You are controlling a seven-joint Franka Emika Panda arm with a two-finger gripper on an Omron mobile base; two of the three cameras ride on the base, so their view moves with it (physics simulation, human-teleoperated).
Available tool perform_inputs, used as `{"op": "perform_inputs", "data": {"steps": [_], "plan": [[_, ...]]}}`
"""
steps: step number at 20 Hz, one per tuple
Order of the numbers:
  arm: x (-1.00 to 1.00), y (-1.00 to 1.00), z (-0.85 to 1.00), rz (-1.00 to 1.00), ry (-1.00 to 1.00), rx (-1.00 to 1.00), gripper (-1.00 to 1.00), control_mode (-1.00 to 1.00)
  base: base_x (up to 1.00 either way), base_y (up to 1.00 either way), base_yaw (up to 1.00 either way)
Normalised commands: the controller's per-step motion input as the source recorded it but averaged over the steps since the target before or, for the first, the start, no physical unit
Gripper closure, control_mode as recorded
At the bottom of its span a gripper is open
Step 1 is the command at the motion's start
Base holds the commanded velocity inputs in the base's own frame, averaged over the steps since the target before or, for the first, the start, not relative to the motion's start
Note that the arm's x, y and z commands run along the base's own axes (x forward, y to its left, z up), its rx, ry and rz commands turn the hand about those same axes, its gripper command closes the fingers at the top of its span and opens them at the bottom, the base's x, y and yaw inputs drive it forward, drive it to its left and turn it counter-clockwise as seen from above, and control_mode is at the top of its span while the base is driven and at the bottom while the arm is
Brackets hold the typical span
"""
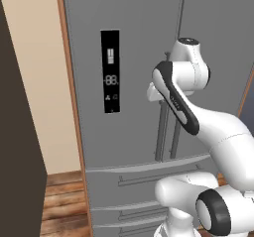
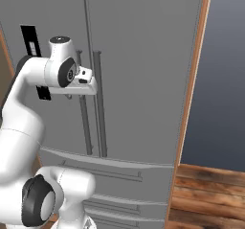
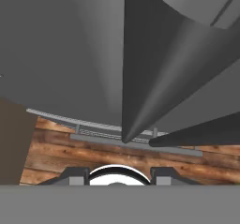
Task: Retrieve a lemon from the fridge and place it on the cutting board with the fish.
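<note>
The grey fridge (image 1: 134, 32) (image 2: 143, 55) stands right in front of me with both doors shut. Its black display panel (image 1: 110, 71) is on the left door. Two vertical bar handles (image 2: 99, 108) (image 1: 161, 137) run down the middle seam. My hand is up against the top of these handles and points down along them. In the hand view the handles (image 3: 154, 68) loom as dark tapering bars beside my gripper (image 3: 118, 175), not between its fingertips (image 3: 75, 174), which stand apart on nothing. The lemon, the cutting board and the fish are out of view.
Lower drawers (image 1: 144, 179) with horizontal handles sit under the doors. A dark brown cabinet (image 1: 17, 156) rises at the left, with a beige wall (image 1: 44, 82) behind it. Wooden floor (image 2: 206, 194) lies on both sides, and a dark wall (image 2: 222, 79) is to the right.
</note>
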Motion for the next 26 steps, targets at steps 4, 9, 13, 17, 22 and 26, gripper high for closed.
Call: {"op": "perform_inputs", "data": {"steps": [4, 9, 13, 17, 22, 26], "plan": [[-0.11, -0.01, -0.03, 0.00, 0.00, 0.00, -1.00, -1.00, 0.00, 0.00, 0.00], [0.00, 0.00, 0.00, 0.00, 0.00, 0.00, -1.00, 1.00, -0.21, -0.33, 0.00], [0.00, 0.00, 0.00, 0.00, 0.00, 0.00, -1.00, 1.00, -0.21, -0.25, 0.00], [0.00, 0.00, 0.00, 0.00, 0.00, 0.00, -1.00, 1.00, -0.26, -0.02, -0.01], [0.00, 0.00, 0.00, 0.00, 0.00, 0.00, -1.00, 1.00, -0.58, -0.06, -0.04], [0.00, 0.00, 0.00, 0.00, 0.00, 0.00, -1.00, 1.00, -0.44, -0.19, -0.03]]}}
